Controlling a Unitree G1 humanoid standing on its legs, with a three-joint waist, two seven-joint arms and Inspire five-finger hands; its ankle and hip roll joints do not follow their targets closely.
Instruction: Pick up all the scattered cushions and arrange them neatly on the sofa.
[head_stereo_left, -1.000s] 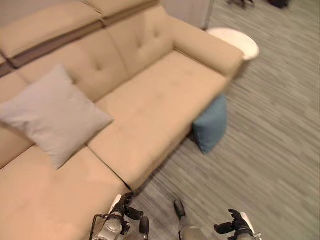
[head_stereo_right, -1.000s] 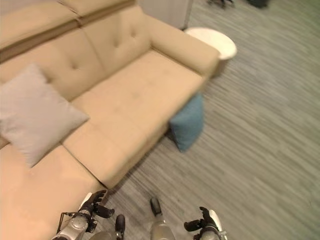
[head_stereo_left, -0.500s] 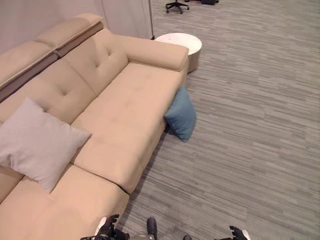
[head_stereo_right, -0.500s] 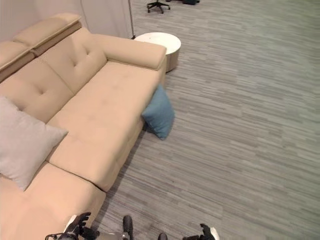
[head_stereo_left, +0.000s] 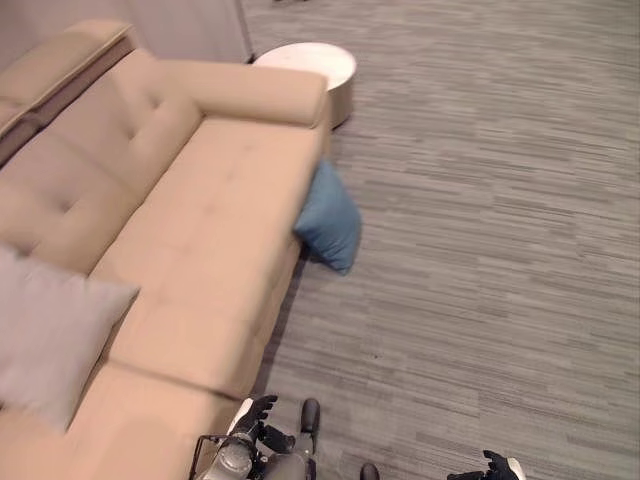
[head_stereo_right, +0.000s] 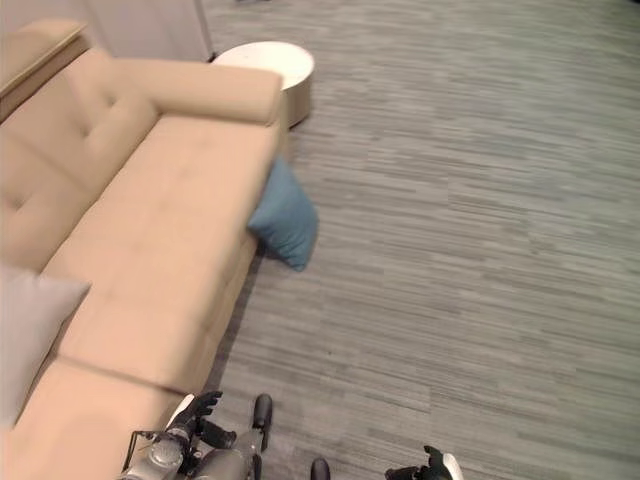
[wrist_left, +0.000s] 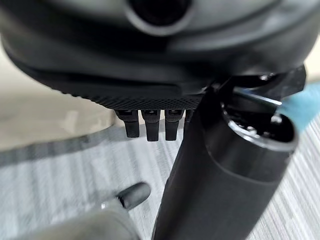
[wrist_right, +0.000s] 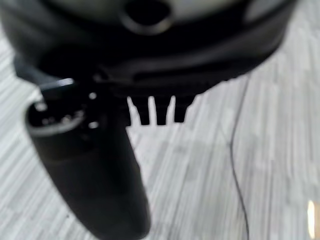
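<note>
Approach step, nothing in hand. Blue cushion (head_stereo_left: 328, 217) on floor, leaning against sofa (head_stereo_left: 210, 210) front edge near its armrest end. Grey cushion (head_stereo_left: 45, 335) already on seat. Left hand (head_stereo_left: 256, 428) and right hand (head_stereo_left: 492, 468) low, fingers relaxed, empty. Next: walk closer, stoop, grip blue cushion.

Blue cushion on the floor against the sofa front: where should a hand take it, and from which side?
Probably by the free corner that juts onto the carpet, coming from the open floor side. The blue cushion stands on edge, leaning against the sofa front, so its sofa side is blocked and its outer corner is exposed.
</note>
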